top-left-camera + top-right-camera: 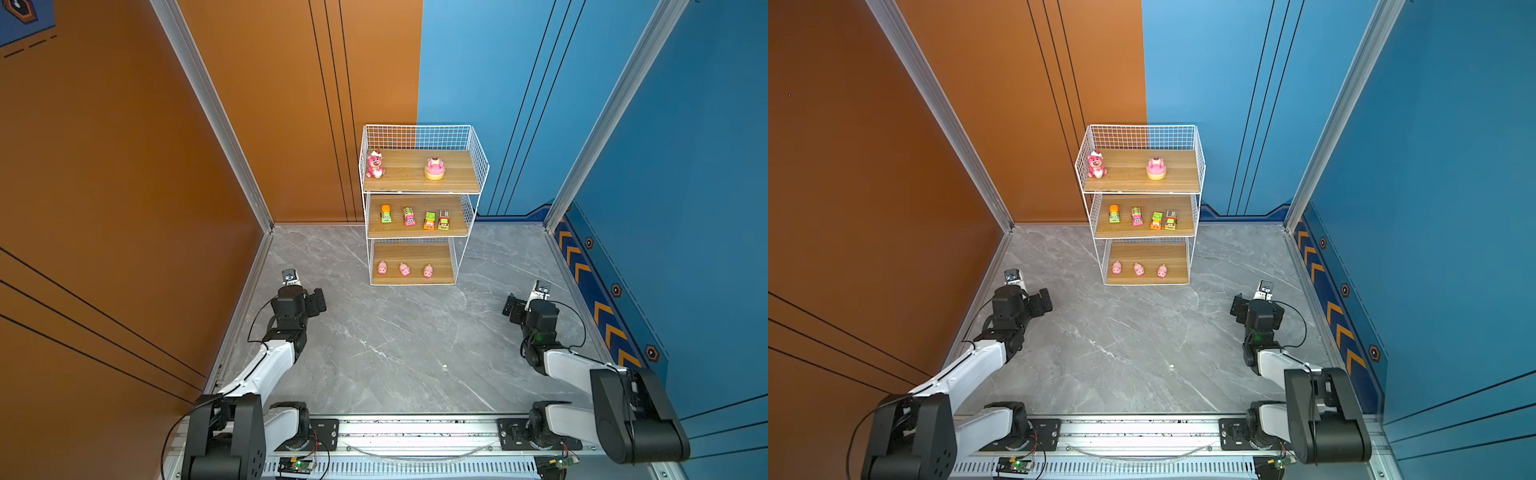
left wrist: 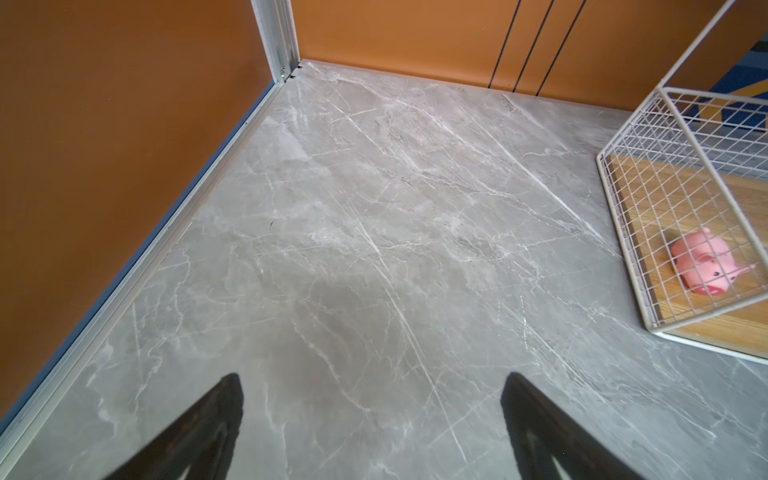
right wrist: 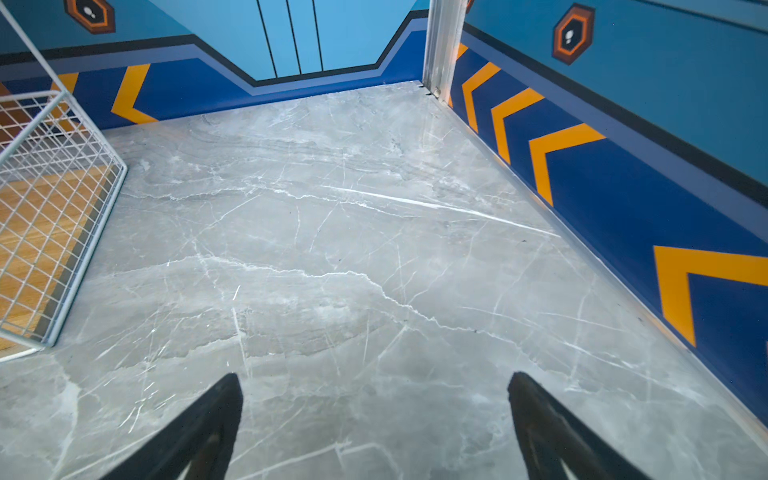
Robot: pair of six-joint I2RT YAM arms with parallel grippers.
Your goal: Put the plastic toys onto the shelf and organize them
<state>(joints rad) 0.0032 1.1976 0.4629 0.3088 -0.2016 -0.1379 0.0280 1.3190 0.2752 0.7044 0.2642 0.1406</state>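
The white wire shelf [image 1: 407, 170] stands at the back of the grey floor. On its top board sit a pink bear [image 1: 375, 164] and a pink figure on a tan round base [image 1: 434, 169]. Several toy vehicles [image 1: 409, 216] line the middle board. Three pink pigs [image 1: 404, 269] stand in a row on the bottom board; one pig [image 2: 702, 266] shows through the mesh in the left wrist view. My left gripper [image 2: 372, 382] hovers open over bare floor left of the shelf. My right gripper [image 3: 374, 380] is open over bare floor to its right. Neither holds anything.
An orange wall [image 1: 124, 187] closes the left side and a blue wall [image 1: 685, 208] with orange chevrons the right. The marble floor [image 1: 395, 345] between the arms carries no objects. The arm bases sit on a metal rail [image 1: 415, 428] along the front edge.
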